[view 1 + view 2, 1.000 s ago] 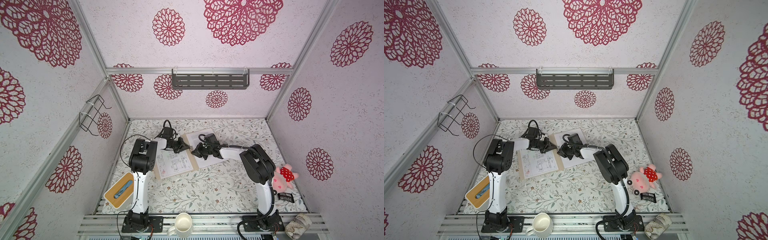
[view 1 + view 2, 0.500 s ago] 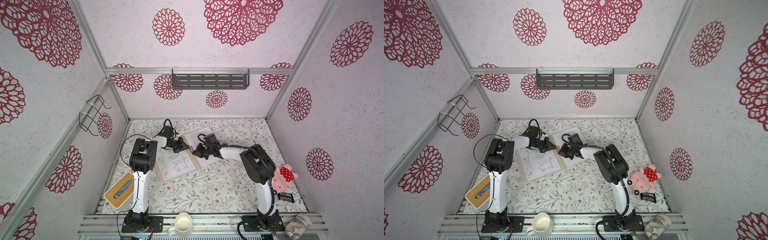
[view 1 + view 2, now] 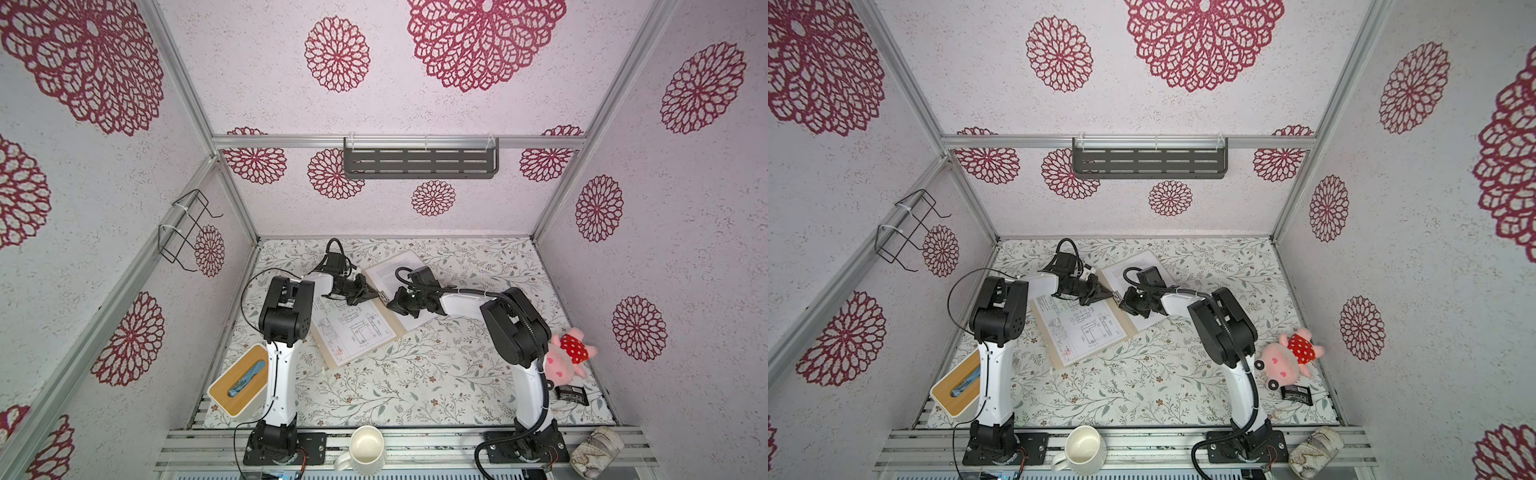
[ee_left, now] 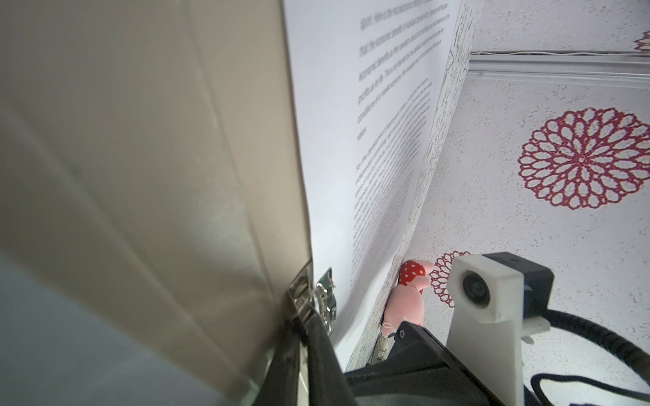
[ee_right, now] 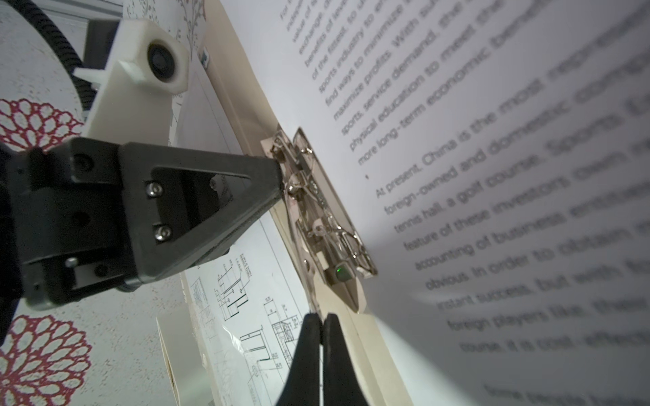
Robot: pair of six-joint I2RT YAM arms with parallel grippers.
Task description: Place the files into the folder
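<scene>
The beige folder (image 3: 392, 322) lies open on the floral table in both top views. The line-drawing file (image 3: 357, 332) rests on its left half, and the printed-text file (image 3: 395, 270) on its right half. A metal clip (image 5: 323, 218) sits along the spine between them. My left gripper (image 3: 376, 296) is shut on the far end of this clip (image 4: 325, 298), as the left wrist view shows. My right gripper (image 5: 320, 318) is shut, with its tips on the near end of the clip's metal strip, beside the drawing (image 5: 253, 309).
A bamboo-topped tissue box (image 3: 239, 380) stands front left by the left arm's base. A white mug (image 3: 365, 449) and a patterned cup (image 3: 596, 453) sit on the front rail. A pink plush toy (image 3: 567, 359) and a small black packet (image 3: 572, 394) lie at the right.
</scene>
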